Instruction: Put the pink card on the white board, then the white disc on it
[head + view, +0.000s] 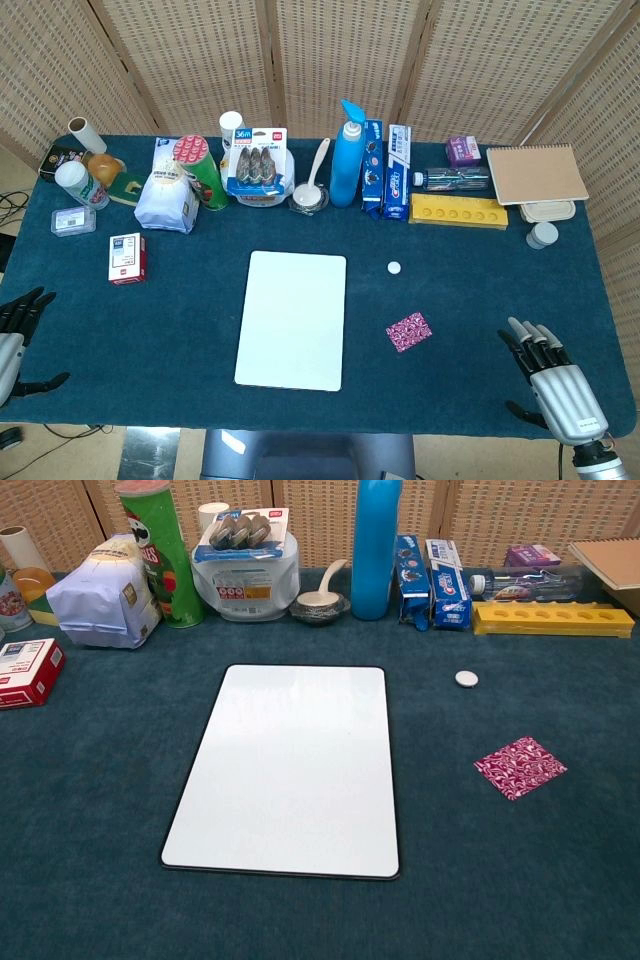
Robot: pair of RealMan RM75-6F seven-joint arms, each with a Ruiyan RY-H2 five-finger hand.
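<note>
The white board (pixel 292 318) (pixel 293 768) lies flat in the middle of the blue cloth, bare. The pink patterned card (pixel 409 331) (pixel 519 766) lies on the cloth to the board's right. The small white disc (pixel 394 267) (pixel 466 678) sits beyond the card, also off the board. My right hand (pixel 548 378) hovers near the table's front right corner, fingers spread, holding nothing, well right of the card. My left hand (pixel 18 325) is at the front left edge, fingers apart and empty. Neither hand shows in the chest view.
Along the back stand a crisps can (pixel 199 170), white bag (pixel 166 198), clear tub (pixel 259 165), bowl with spoon (pixel 310 195), blue bottle (pixel 347 155), toothpaste boxes (pixel 398 171), yellow tray (pixel 457 211) and notebook (pixel 537 173). A red-white box (pixel 128 257) lies at left.
</note>
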